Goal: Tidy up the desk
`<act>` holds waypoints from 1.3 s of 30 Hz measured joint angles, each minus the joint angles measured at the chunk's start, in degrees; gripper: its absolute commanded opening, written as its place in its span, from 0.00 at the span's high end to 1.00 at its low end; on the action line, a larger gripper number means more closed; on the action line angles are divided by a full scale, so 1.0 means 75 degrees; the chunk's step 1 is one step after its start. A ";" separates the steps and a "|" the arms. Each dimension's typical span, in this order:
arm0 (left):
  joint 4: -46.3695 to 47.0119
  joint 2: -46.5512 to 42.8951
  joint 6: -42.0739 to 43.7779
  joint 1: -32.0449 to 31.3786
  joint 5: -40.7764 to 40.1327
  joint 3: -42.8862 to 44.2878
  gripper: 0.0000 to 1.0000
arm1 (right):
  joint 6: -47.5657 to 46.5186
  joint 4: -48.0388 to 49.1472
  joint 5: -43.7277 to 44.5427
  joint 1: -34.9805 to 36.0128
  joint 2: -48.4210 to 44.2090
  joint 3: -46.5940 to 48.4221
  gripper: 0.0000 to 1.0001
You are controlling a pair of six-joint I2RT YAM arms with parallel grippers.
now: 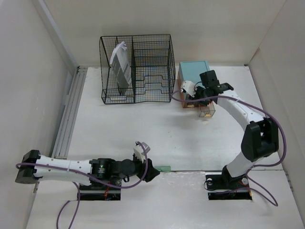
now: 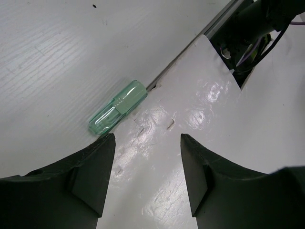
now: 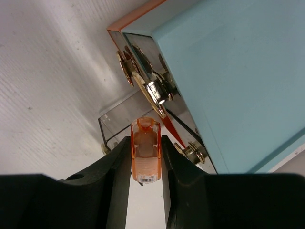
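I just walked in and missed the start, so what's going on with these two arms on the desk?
The right fingers are shut on a small orange translucent piece, holding it at the open clear drawer of the teal-topped box. The left fingers are open, low over the near part of the desk, with a green translucent piece lying just ahead of them, not grasped.

My right gripper clamps the orange plastic piece, and my fingers press on its sides. The print on its label is too small to read. Piece and fingers cover part of the clear drawer behind them. The teal box runs off the right edge there. In my left wrist view the bottom edge cuts off my left gripper, and whatever is inside the green translucent piece is too blurred to tell.
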 measured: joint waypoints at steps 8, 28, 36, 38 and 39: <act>0.0044 -0.0061 0.0052 0.0000 0.0000 0.0000 0.46 | -0.0367 0.0000 -0.0003 -0.0157 -0.0009 -0.0003 1.00; 0.0047 -0.0055 0.0087 0.0000 0.0000 0.0000 0.46 | -0.0560 -0.0219 0.0356 -0.0373 0.0163 -0.0382 0.69; 0.0047 -0.0055 0.0087 0.0000 0.0029 0.0000 0.46 | -0.0554 -0.0143 0.0437 -0.0414 0.0163 -0.0388 0.66; 0.0047 -0.0055 0.0087 0.0000 0.0035 0.0000 0.46 | -0.0557 -0.0108 0.0460 -0.0425 0.0163 -0.0388 0.66; 0.0047 -0.0055 0.0087 0.0000 0.0035 0.0000 0.46 | -0.0554 -0.0090 0.0484 -0.0463 0.0163 -0.0388 0.66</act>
